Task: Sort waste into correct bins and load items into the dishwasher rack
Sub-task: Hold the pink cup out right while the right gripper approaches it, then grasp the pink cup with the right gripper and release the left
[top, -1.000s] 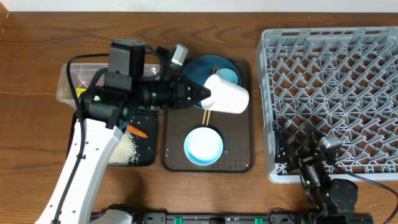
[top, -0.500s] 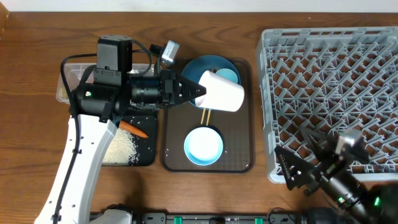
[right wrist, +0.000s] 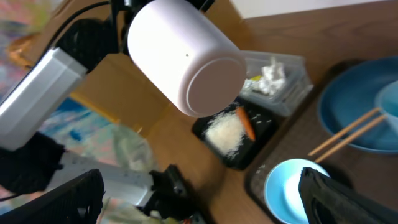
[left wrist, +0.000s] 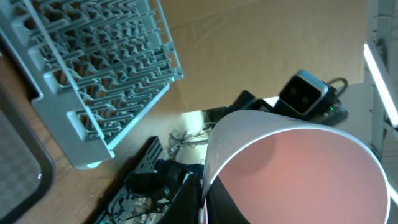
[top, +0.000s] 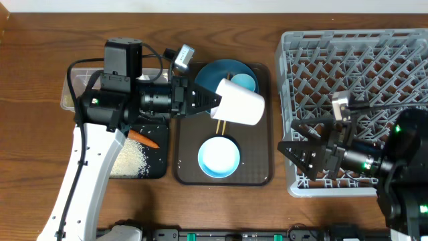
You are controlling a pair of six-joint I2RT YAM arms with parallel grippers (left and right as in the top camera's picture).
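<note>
My left gripper [top: 215,102] is shut on the rim of the small white cup [top: 242,102], held on its side above the brown tray; the cup fills the left wrist view [left wrist: 292,168]. Beneath it are the dark-blue plate [top: 224,72], the light-blue cup [top: 245,82] and the chopsticks [top: 219,126]. The light-blue bowl [top: 219,156] sits at the tray's front. My right gripper [top: 294,144] is open and empty over the front-left corner of the grey rack [top: 361,73], pointing left. The right wrist view shows the cup [right wrist: 186,56] and bowl [right wrist: 292,193].
The brown tray [top: 264,175] lies between rack and bins. The black tray [top: 157,171] holds rice [top: 130,161] and a carrot [top: 144,139]. The clear tub [top: 70,94] sits behind it under my left arm; tissue [right wrist: 272,73] lies in it.
My right arm has risen from the table's front edge and swung over the rack's front-left corner, gripper open. My left gripper drew the cup slightly left, then held still.
</note>
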